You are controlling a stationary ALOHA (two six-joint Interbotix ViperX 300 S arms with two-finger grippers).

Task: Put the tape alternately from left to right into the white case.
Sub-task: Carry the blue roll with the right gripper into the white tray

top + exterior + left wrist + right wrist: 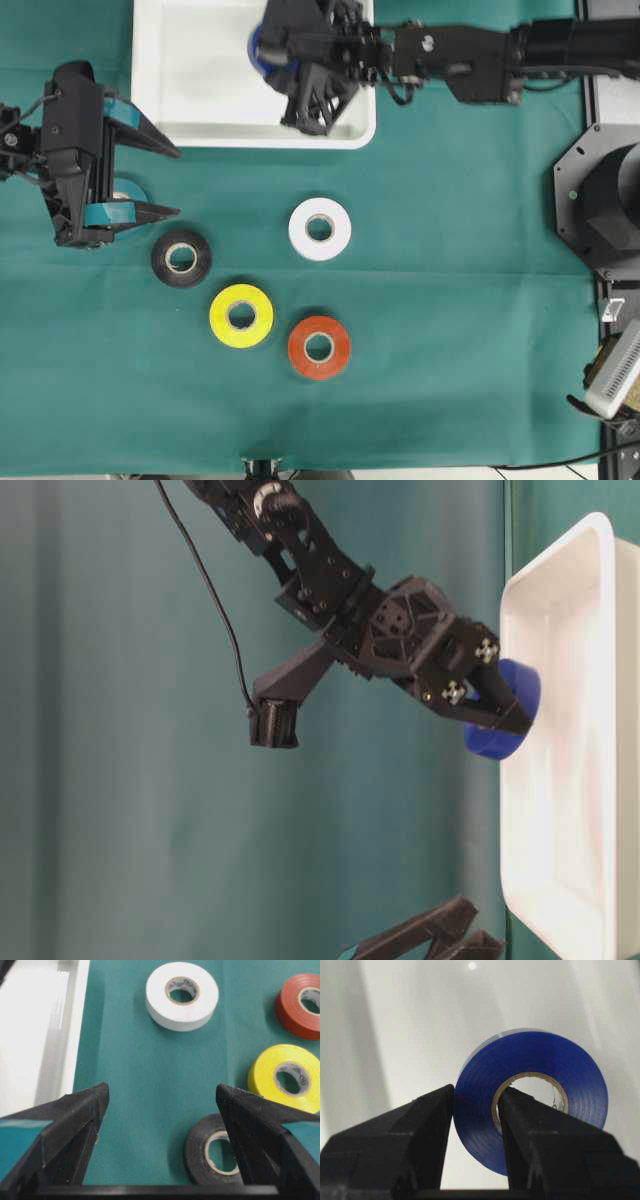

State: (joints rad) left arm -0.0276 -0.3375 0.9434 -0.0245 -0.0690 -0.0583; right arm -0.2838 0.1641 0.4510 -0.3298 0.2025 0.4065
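- Your right gripper [283,62] is over the white case [190,90], near its right part, and it holds the blue roll [530,1097]: one finger goes through the hole of the roll and the other presses on the outer side
- In the table-level view the blue roll [503,708] hangs at the rim of the case [560,780], clamped at the tip of the gripper; you cannot tell from this view if it touches the case
- Your left gripper [150,182] stands wide and holds nothing; it is at the left side of the green surface [450,300], just below the case
- The teal roll [128,190] lies under the left gripper, mostly hidden by it
- The black roll [181,258] lies flat on the surface, just beside the lower finger of the left gripper
- The white roll [320,229] lies flat below the case, well apart from the black one
- The yellow roll [241,316] and the red-orange roll [319,347] lie flat near each other, lower on the surface, the yellow one to the left
- Inside the case you see no roll lying, only the blue one held over it
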